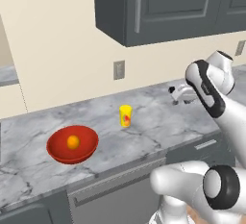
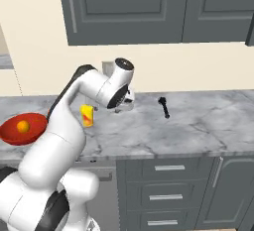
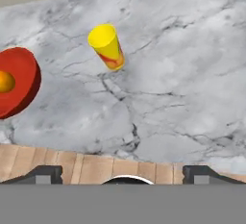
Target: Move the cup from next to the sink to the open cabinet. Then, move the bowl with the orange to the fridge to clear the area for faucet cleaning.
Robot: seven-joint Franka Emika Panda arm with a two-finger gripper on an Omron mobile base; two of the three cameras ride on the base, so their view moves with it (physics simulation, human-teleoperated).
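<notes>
Two jobs ahead and we're on the first: the cup [image 3: 107, 46] stands upright on the tabletop [image 3: 182, 83], near the bowl [image 3: 17, 81] (orange [image 3: 6, 81] inside). Our claw [image 3: 122, 172] is spread wide, holding nothing; next we should lower it around the cup.

The white arm [image 2: 59, 126] rises from the base, bends at a dark elbow joint and reaches forward, its wrist turned so the hand tips downward. The gripper [image 3: 122, 174] hangs free in the air with nothing between its jaws, which stand spread wide. In the hand view the two dark fingertips [image 3: 45, 174] sit far apart at the bottom corners, one left and one right
</notes>
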